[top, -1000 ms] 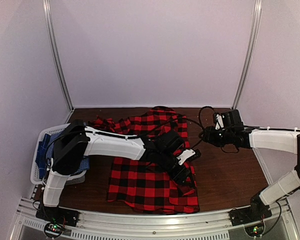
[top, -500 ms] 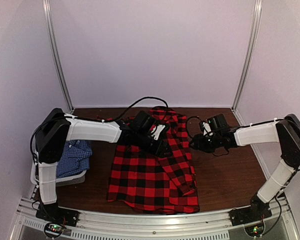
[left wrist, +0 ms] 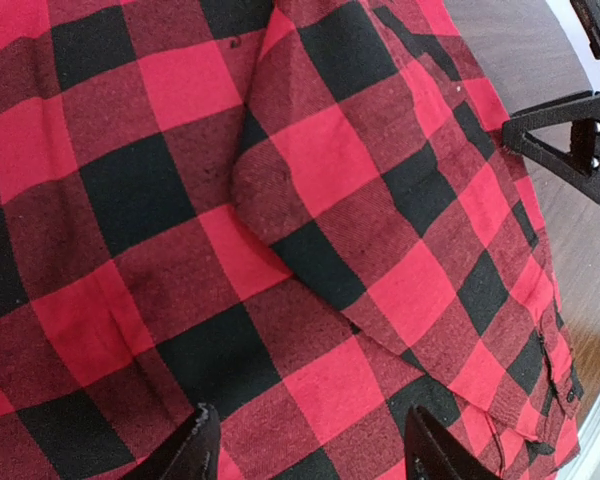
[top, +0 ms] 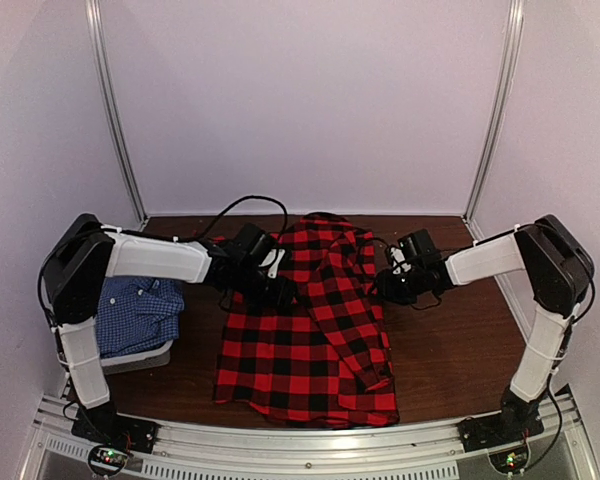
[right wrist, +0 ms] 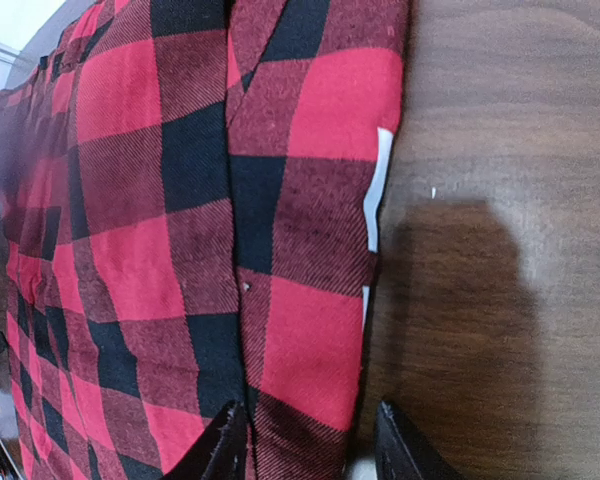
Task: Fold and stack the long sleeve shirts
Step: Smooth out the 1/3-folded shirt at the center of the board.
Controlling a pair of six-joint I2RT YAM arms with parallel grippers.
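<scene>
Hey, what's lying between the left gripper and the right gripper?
The red-and-black plaid shirt: in the top view its upper part spans the stretch from the left gripper to the right gripper.

Shirts, long sleeve, button-up: 2 total.
- 1 red-and-black buffalo plaid cloth shirt (top: 305, 340), mid-table.
- 1 fine blue-and-white check cloth shirt (top: 135, 312), at the table's left edge.

Pale grey plastic basket (top: 140, 356): 1, same left edge.
Dark brown wooden table (top: 460, 345): 1.
White-and-black robot arms (top: 160, 258): 2.
Two-finger grippers: 2, namely left gripper (left wrist: 310, 455) and right gripper (right wrist: 310, 448).
</scene>
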